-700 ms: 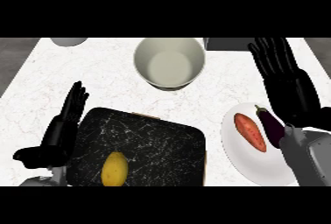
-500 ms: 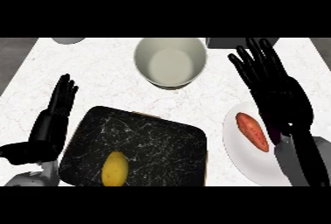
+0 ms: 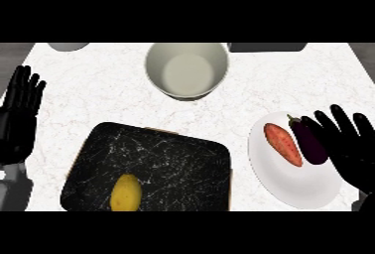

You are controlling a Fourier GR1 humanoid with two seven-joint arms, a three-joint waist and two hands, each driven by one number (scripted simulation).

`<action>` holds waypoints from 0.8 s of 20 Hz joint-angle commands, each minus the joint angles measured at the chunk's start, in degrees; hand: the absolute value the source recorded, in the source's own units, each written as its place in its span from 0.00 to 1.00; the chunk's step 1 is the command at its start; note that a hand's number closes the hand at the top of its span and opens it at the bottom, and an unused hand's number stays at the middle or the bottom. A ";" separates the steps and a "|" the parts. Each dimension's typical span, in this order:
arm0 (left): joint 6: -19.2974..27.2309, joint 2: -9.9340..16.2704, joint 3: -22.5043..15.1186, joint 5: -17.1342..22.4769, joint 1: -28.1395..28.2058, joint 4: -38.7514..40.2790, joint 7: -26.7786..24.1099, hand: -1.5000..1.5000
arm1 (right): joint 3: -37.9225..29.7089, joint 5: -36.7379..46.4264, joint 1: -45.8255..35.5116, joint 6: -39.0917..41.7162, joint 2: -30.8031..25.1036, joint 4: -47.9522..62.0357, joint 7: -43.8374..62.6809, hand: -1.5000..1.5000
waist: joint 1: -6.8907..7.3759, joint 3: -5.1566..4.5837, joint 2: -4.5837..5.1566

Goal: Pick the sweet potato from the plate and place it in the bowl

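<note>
An orange sweet potato [image 3: 283,144] lies on the white plate [image 3: 293,191] at the right, beside a dark purple eggplant [image 3: 309,140]. The empty cream bowl [image 3: 186,69] stands at the top centre. My right hand [image 3: 356,150] is open over the plate's right side, fingers straight, just right of the eggplant and apart from the sweet potato. My left hand [image 3: 18,116] rests open at the left edge, fingers up.
A black marbled tray [image 3: 168,163] on a wooden board fills the lower middle, with a yellow potato [image 3: 126,192] on it. A grey object [image 3: 69,46] and a dark object [image 3: 265,47] sit at the counter's far edge.
My right hand has pulled back and down from near the bowl to the plate's right side. The left hand has shifted further left.
</note>
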 commanded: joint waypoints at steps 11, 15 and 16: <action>-3.19 -0.44 0.69 0.78 -2.92 4.06 -1.67 0.50 | -21.85 10.72 -6.13 17.45 -22.33 16.29 -7.76 0.00 | 2.04 0.01 0.46; -3.37 0.75 1.96 1.52 -6.41 6.01 -0.14 0.50 | -19.37 20.98 -5.81 18.60 -26.96 11.88 -8.92 0.00 | 1.67 0.14 0.66; -4.29 -0.51 1.04 1.80 -3.54 5.11 -1.66 0.50 | -19.74 21.51 -6.80 19.16 -29.41 12.23 -8.81 0.00 | 2.72 0.14 0.65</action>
